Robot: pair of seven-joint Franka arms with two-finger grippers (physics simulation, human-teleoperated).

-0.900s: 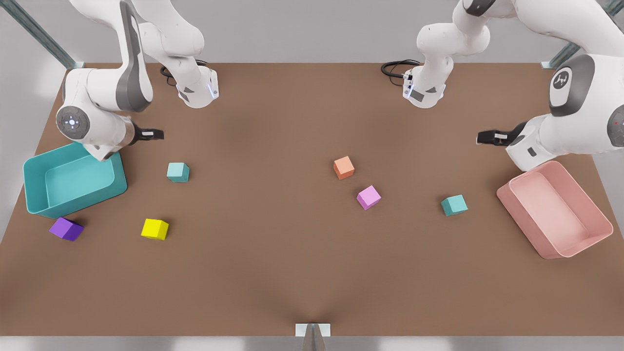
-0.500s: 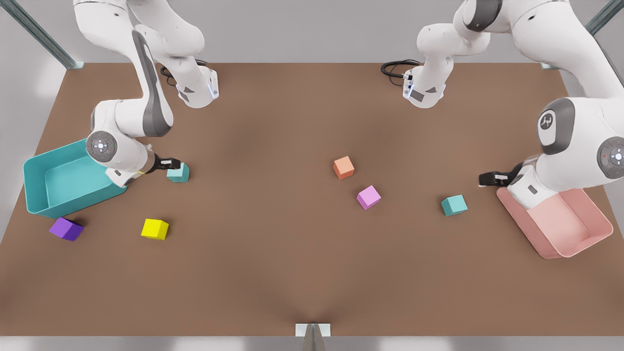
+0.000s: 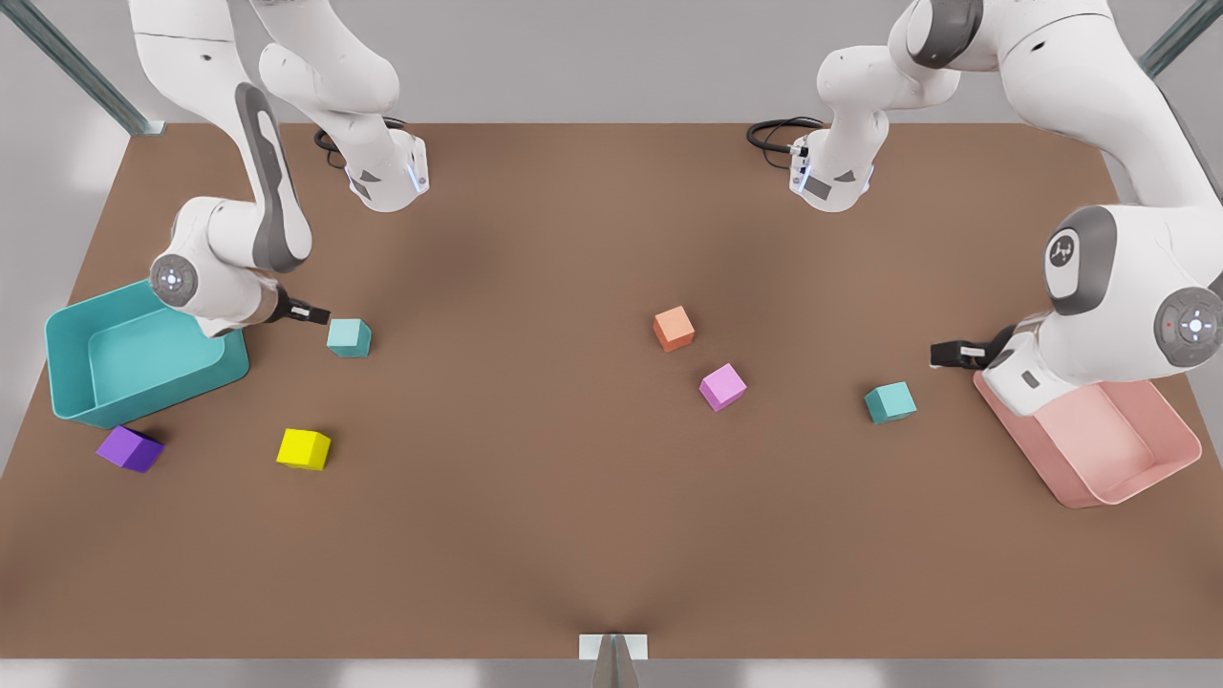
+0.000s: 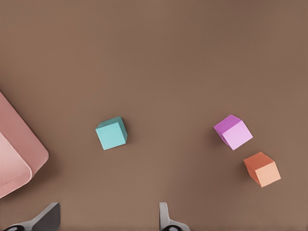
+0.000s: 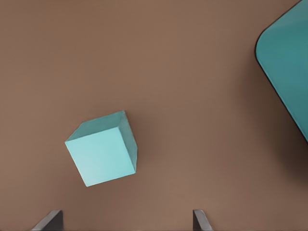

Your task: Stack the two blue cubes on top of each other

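Working from the bottom of the front view upward: the yellow cube (image 3: 304,448) and purple cube (image 3: 129,448) sit lower left on the table (image 3: 535,535), well clear of anything that matters.

Next up is the near blue cube (image 3: 890,402), lower right, flat on the table near the pink bin (image 3: 1127,492). The left gripper (image 3: 951,354) hangs just above and right of it, fingers (image 4: 166,219) spread apart with nothing between them (its wrist camera looks straight down on that cube (image 4: 111,133)). My guess is it's lining up for a grab.

The pink cube (image 3: 722,386) and orange cube (image 3: 674,329) lie mid-frame, between the two blue ones, so a carry across should probably go over them.

Further up, at middle left, the far blue cube (image 3: 349,337) sits on the table near the teal bin (image 3: 67,382). The right gripper (image 3: 311,312) is just beside it, toward the bin, jaws also wide and empty, with the cube (image 5: 102,151) slightly off-centre and turned relative to the fingers (image 5: 199,219). So nothing is stacked yet, and both cubes are far apart.
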